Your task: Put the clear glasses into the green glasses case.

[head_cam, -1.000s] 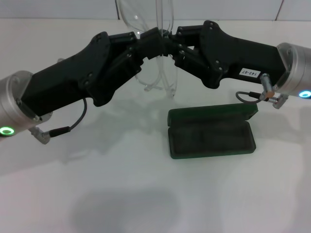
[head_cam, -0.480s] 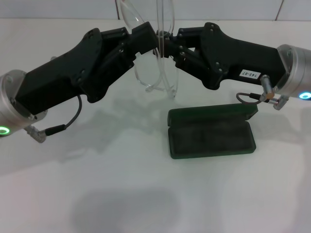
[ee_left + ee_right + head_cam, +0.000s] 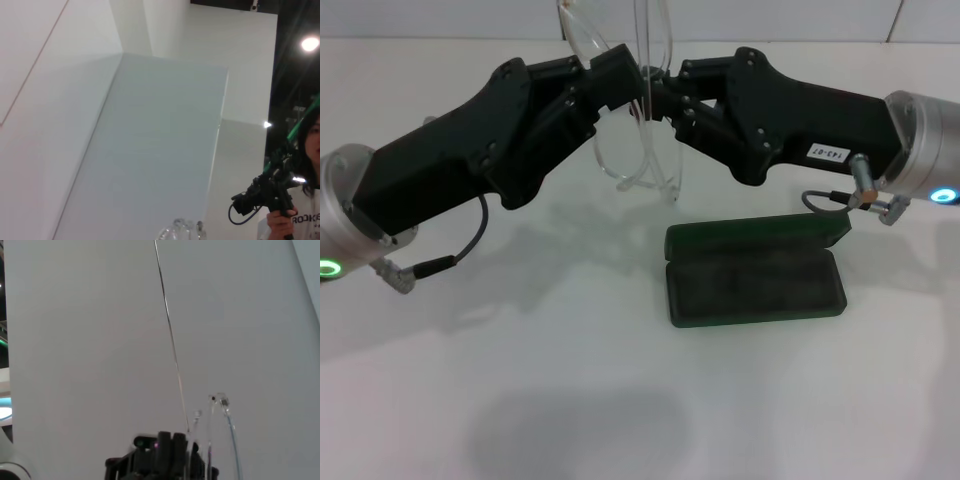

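Note:
The clear glasses (image 3: 620,60) hang in the air above the table, lens up and thin arms pointing down to about (image 3: 670,185). My right gripper (image 3: 665,95) comes in from the right and is shut on the glasses at their middle. My left gripper (image 3: 618,75) reaches in from the left and sits against the lens side, tip to tip with the right one. The green glasses case (image 3: 755,275) lies open on the table below and to the right of both grippers, with its lid (image 3: 755,235) folded back. The right wrist view shows the clear arms (image 3: 226,435).
The white table (image 3: 570,380) spreads out in front of the case. A white wall rises behind the glasses. A person holding a camera (image 3: 280,200) stands far off in the left wrist view.
My left gripper has shifted slightly to the left, still at the right gripper's tip. The glasses stayed with the right gripper, their lens shifting slightly left.

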